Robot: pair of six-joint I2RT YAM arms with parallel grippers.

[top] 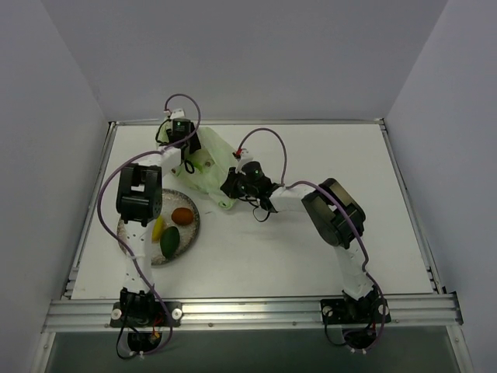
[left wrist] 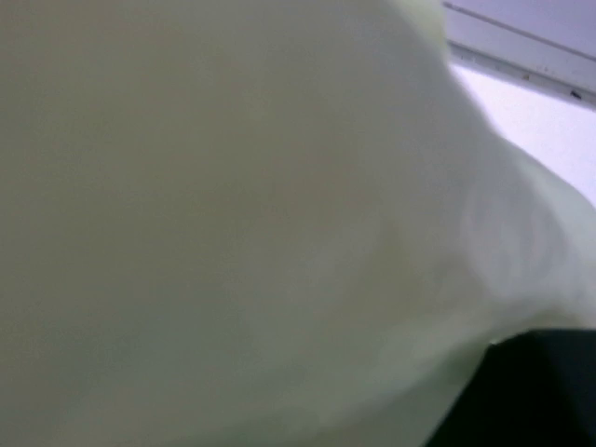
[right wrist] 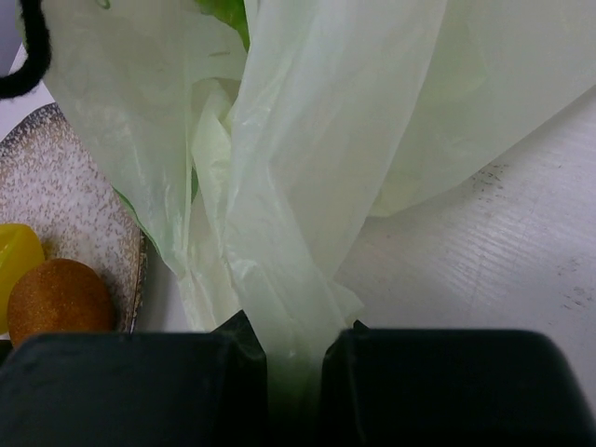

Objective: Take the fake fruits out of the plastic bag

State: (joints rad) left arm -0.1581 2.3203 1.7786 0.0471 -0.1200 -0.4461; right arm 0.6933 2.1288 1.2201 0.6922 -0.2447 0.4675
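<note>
left wrist view — plastic bag (left wrist: 233, 223) all blur | right wrist view — plate (right wrist: 79, 200) cut off at left edge

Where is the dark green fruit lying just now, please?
In the top view, the dark green fruit lies on the speckled plate, left of centre, at its near edge, just below the yellow fruit and the orange-brown fruit.

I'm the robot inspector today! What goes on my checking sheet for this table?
Surface: white table, a few dark scuffs.
Job's things: pale green bag crumpled at the back, with a bright green shape among its folds, maybe a fruit; yellow fruit, orange-brown fruit and dark green fruit lie on the plate.
Clutter: nothing seen.
Hands: right hand pinches the bag's film; left hand at the bag, open or shut unclear.
Cables: purple cables loop above both arms.
Surroundings: grey walls, metal rail at the near edge.
</note>
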